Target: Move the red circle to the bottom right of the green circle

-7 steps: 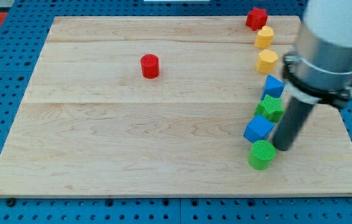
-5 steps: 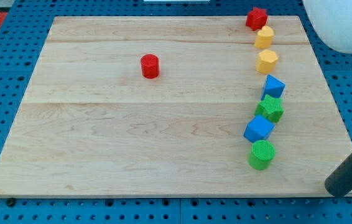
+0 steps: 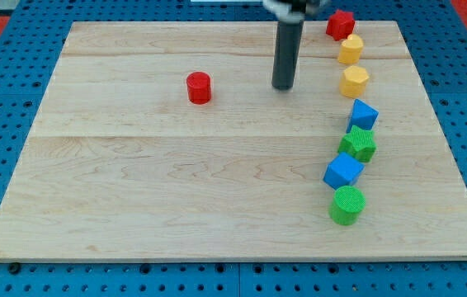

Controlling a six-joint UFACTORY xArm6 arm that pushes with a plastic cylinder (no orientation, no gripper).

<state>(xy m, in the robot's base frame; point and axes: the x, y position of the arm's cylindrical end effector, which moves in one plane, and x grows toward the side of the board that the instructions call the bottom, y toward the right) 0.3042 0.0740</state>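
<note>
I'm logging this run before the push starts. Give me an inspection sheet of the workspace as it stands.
Surface: wooden board, lying on blue pegboard.
Job's things: red circle at upper left of centre, alone; green circle at lower right, lowest of a column of blocks.
Clutter: red star, two yellow blocks, blue cube, green star, blue triangle, all above the green circle.
Tool: my tip is on the board, right of the red circle, touching no block.
Cables: nothing seen.
Surroundings: red patches at the top corners.
</note>
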